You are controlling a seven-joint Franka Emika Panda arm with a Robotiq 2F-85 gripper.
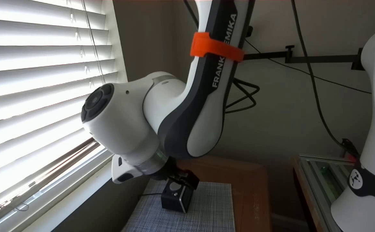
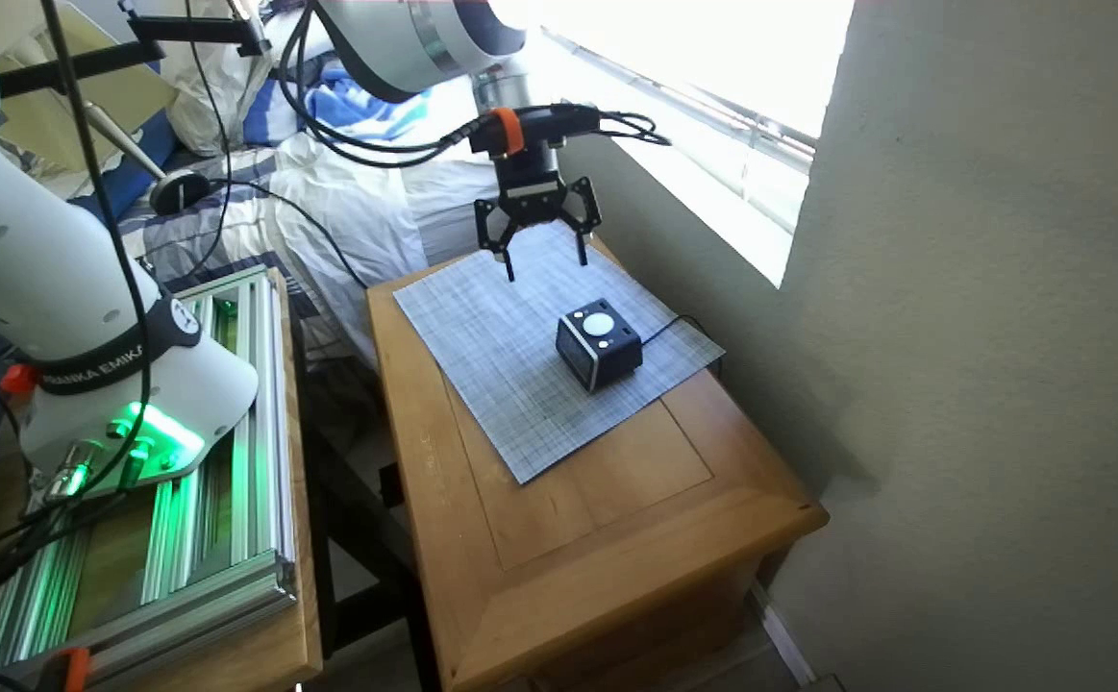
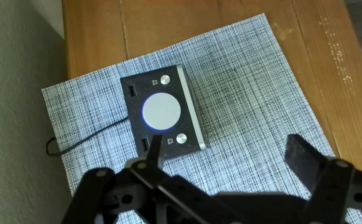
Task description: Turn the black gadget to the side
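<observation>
The surface (image 2: 607,557) is brown wood; in an exterior view it runs from the centre of the frame to its lower edge. A grey woven mat (image 2: 506,356) lies on it. On the mat, just right of the frame's centre, sits the black gadget (image 2: 600,348), pale round face up. In the wrist view the mat juts past the surface's left edge, and pale specks (image 3: 336,55) mark the wood at upper right.
</observation>
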